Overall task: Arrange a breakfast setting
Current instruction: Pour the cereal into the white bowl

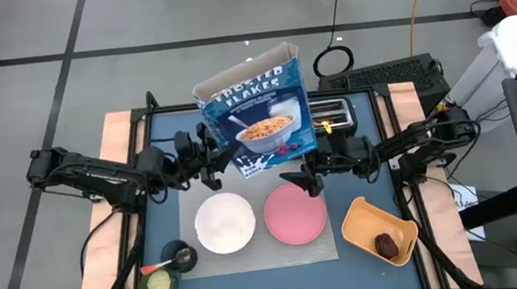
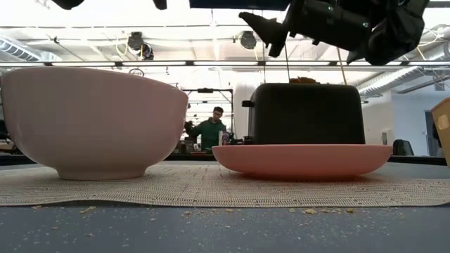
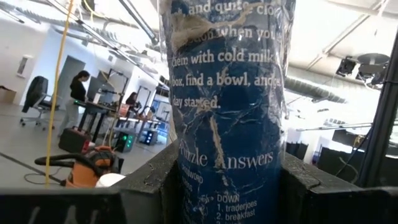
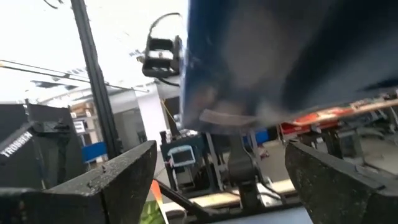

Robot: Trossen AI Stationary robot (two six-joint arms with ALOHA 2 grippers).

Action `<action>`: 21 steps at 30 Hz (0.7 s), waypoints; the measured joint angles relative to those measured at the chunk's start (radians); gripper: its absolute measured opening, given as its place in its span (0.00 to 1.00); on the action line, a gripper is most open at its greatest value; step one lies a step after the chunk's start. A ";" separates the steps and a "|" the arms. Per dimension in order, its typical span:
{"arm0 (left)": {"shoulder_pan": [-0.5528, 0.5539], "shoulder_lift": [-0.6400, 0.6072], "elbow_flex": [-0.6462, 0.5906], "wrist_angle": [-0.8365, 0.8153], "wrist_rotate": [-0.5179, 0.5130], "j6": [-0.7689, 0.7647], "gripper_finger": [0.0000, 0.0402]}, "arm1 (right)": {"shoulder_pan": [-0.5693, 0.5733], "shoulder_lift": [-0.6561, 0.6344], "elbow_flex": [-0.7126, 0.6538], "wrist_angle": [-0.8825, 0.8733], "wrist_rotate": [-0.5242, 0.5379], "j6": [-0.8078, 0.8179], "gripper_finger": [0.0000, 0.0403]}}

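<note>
Left gripper pinches the cereal box, held upright, open top up. White bowl sits on the mat just below-front of it, left arm nearer. Right gripper spread wide, empty, beside the box, above pink plate.

The blue cereal box, at upper centre of the high view, reads "FROSTED FLAKES" on its front. In the left wrist view its narrow side shows white print — "with cold milk", "find a bowl", "Puzzle Answers", "DOWN", "breakfast".
</note>
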 joint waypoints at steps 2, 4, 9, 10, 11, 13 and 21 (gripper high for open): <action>-0.003 0.002 0.000 -0.004 0.003 0.005 0.42 | 0.000 -0.001 0.001 0.012 0.000 0.000 0.85; -0.006 0.003 0.000 -0.006 0.003 0.007 0.42 | 0.000 0.000 0.000 0.013 0.000 0.000 0.85; -0.009 0.005 0.000 -0.011 0.002 -0.004 0.42 | 0.000 0.000 0.000 0.017 0.003 0.000 0.85; -0.009 0.006 0.000 -0.012 0.002 -0.012 0.42 | 0.000 0.000 0.000 0.024 0.003 -0.001 0.85; -0.009 0.006 0.000 -0.015 0.001 -0.018 0.42 | 0.000 0.000 0.000 0.030 0.003 -0.005 0.85; -0.009 0.007 0.000 -0.021 0.001 -0.022 0.42 | 0.000 0.001 0.000 0.038 0.004 -0.019 0.85; -0.010 0.013 0.002 -0.038 0.001 0.003 0.42 | 0.000 0.001 -0.002 0.060 0.005 -0.019 0.85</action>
